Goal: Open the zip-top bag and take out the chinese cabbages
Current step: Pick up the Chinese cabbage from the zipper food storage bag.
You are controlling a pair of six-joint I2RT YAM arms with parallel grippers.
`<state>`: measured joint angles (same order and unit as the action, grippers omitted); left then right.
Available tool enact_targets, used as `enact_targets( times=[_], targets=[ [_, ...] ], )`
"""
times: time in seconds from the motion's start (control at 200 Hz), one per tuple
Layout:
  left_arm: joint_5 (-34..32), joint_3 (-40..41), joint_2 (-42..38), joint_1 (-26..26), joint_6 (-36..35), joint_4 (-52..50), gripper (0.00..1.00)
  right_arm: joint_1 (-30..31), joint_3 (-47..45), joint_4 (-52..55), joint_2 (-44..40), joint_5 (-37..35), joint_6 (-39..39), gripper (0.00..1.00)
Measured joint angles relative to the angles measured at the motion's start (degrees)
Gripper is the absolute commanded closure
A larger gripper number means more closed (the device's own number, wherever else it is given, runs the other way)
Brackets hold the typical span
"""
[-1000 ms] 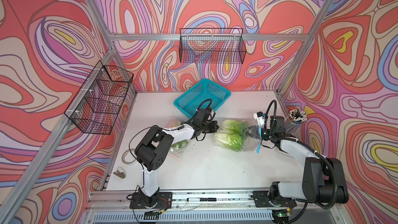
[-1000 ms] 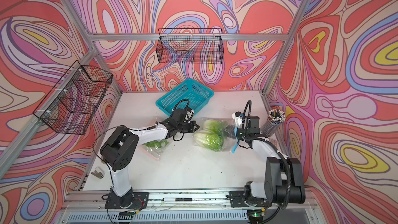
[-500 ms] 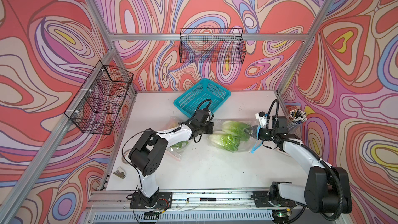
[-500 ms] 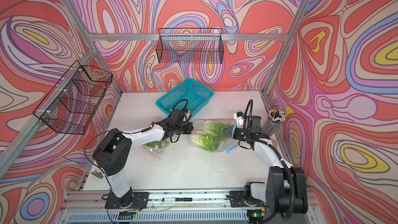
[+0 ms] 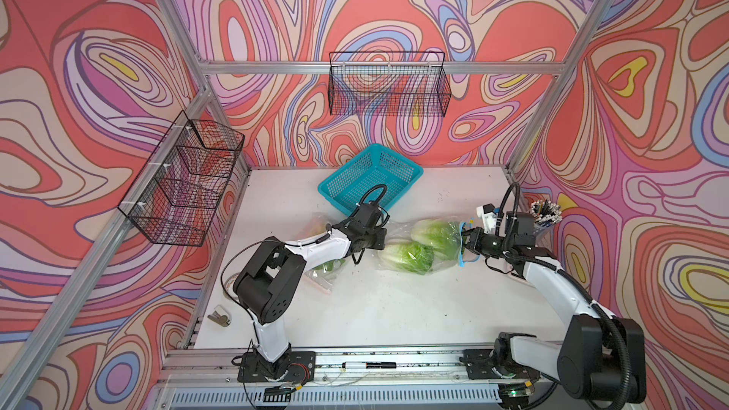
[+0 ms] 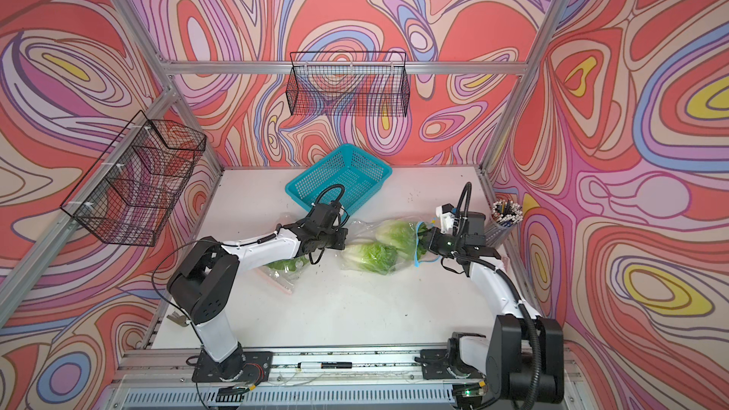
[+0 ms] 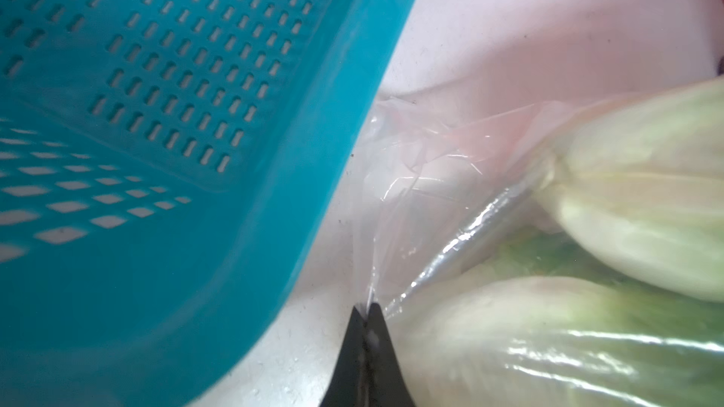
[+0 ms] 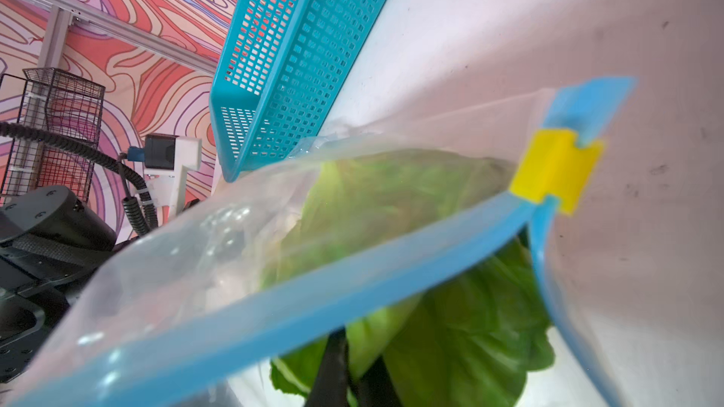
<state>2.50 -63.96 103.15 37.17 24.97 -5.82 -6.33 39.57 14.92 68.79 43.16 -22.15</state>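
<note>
Zip-top bag [image 5: 396, 228] of chinese cabbages [image 5: 408, 257] slid a bit left; left jaws pinch its end, right jaws clenched inside its mouth.

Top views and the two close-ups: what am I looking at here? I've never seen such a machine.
Two robot arms stand on a rail at a white table. Both top views look down on the whole scene. Each close-up comes from a camera on one arm's wrist. On the table lie a clear zip-top bag with chinese cabbages inside, a blue basket, and another bag of greens under the left arm. The left gripper pinches the zip-top bag's closed end. The right gripper, at its open mouth, is shut, apparently on a cabbage leaf.
</note>
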Motion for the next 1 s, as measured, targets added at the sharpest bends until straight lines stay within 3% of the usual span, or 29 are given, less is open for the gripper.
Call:
enact_targets(
  times=[0.576,1.002],
  targets=[
    [-4.3,0.0,-1.8,0.0,-6.4,-3.0,1.0,-1.6,1.7,1.2,-5.1,-0.2,-3.7,1.0],
    [-7.3,0.0,-1.8,0.4,-10.3,-4.6,1.0,-9.4,0.7,-2.8,-8.0,4.0,-8.2,1.0]
  ],
)
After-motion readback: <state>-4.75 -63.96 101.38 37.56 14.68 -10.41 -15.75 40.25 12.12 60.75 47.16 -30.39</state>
